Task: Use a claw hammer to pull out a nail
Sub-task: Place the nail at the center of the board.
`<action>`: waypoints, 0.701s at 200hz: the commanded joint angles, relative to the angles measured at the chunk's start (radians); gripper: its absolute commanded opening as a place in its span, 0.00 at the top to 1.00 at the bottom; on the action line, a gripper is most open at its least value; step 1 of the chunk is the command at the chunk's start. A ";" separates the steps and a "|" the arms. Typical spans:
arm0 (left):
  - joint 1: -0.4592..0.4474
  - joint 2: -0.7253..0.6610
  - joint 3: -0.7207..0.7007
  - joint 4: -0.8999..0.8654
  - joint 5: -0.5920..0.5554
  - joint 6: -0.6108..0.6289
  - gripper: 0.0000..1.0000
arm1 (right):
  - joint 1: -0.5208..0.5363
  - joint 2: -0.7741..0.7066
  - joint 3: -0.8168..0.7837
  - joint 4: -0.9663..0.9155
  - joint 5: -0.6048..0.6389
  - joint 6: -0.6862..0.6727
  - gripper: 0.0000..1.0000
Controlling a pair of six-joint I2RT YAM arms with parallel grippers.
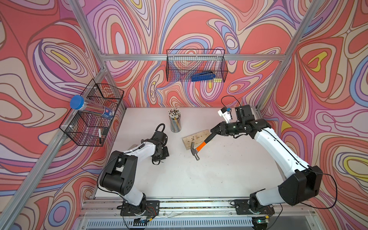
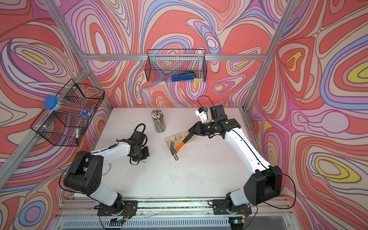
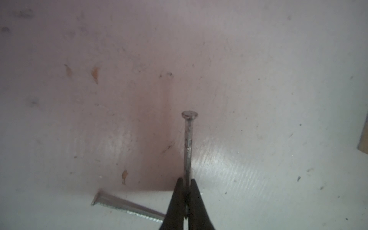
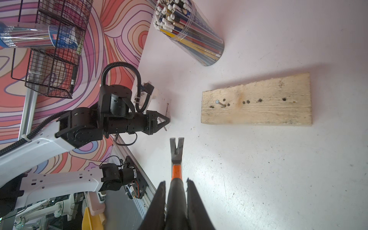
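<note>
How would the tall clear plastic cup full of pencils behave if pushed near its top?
The tall clear plastic cup stands upright and narrow, so it would probably tip rather than slide. The pencils packed in it likely make it heavy; being loose, they might spill and roll over the white table.

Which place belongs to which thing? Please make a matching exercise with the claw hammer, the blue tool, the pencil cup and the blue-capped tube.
Things
1. small silver-headed claw hammer with an orange and black handle
2. blue hand tool
3. clear plastic cup of pencils
4. clear plastic tube with a blue cap

Places
A. in the black wire basket on the back wall
B. upright on the white table, beyond the wooden block
C. in the jaws of the right gripper
D. sticking out of the black wire basket on the side wall

Pairs: 1-C, 2-A, 3-B, 4-D
</note>
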 commanded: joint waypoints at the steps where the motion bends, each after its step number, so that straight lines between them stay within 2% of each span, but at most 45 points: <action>1: 0.006 0.017 0.022 -0.054 -0.034 -0.019 0.88 | -0.006 -0.002 0.013 0.046 -0.042 0.025 1.00; 42: 0.007 0.035 0.030 -0.063 -0.048 -0.012 0.82 | -0.006 -0.009 0.012 0.047 -0.043 0.024 1.00; 106: 0.007 0.040 0.042 -0.073 -0.059 0.008 0.82 | -0.006 -0.022 -0.006 0.056 -0.035 0.029 1.00; 140: 0.006 0.005 0.054 -0.079 -0.065 0.025 0.79 | -0.006 -0.025 -0.012 0.065 -0.021 0.031 1.00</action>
